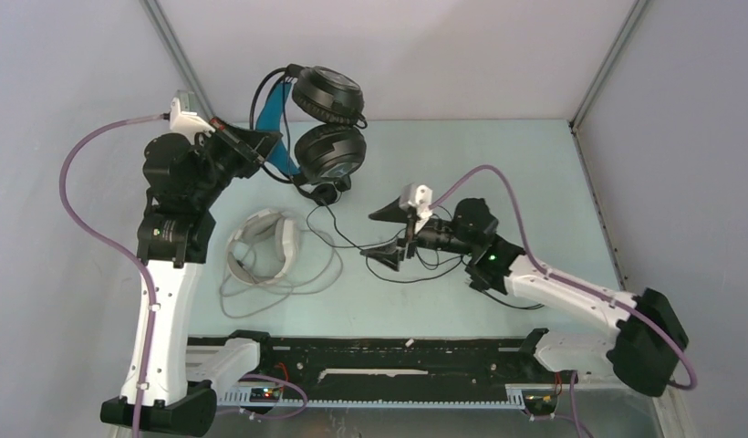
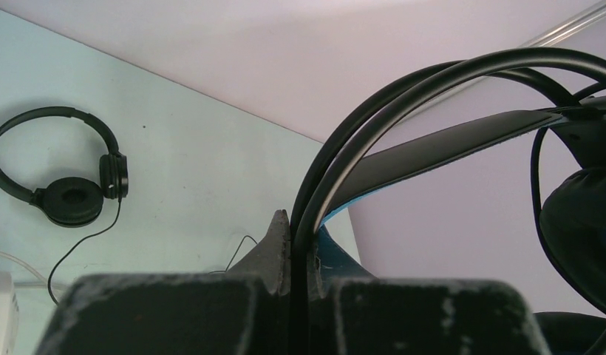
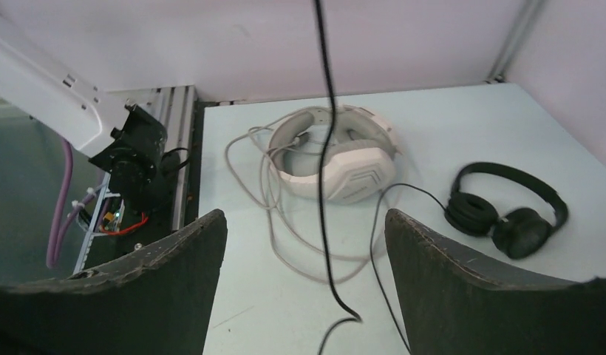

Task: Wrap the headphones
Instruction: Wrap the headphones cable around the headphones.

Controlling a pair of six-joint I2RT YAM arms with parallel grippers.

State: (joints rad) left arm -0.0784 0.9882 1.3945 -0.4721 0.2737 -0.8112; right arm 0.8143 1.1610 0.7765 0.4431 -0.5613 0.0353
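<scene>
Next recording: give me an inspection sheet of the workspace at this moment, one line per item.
Surface: pale table, nothing spilled.
Job's things: blue-band headphones lifted off the table at the far left; white headset lying flat; small black headset lying flat.
Clutter: nothing seen.
Grippers: left gripper shut on the blue-band headphones' headband; right gripper open, holding nothing.
Cables: black cable hangs between the right gripper's open fingers, touching neither; white cable in loose loops around the white headset, unwrapped; purple hoses run along both arms.
Surroundings: plain grey walls; black rail along the near edge.
</scene>
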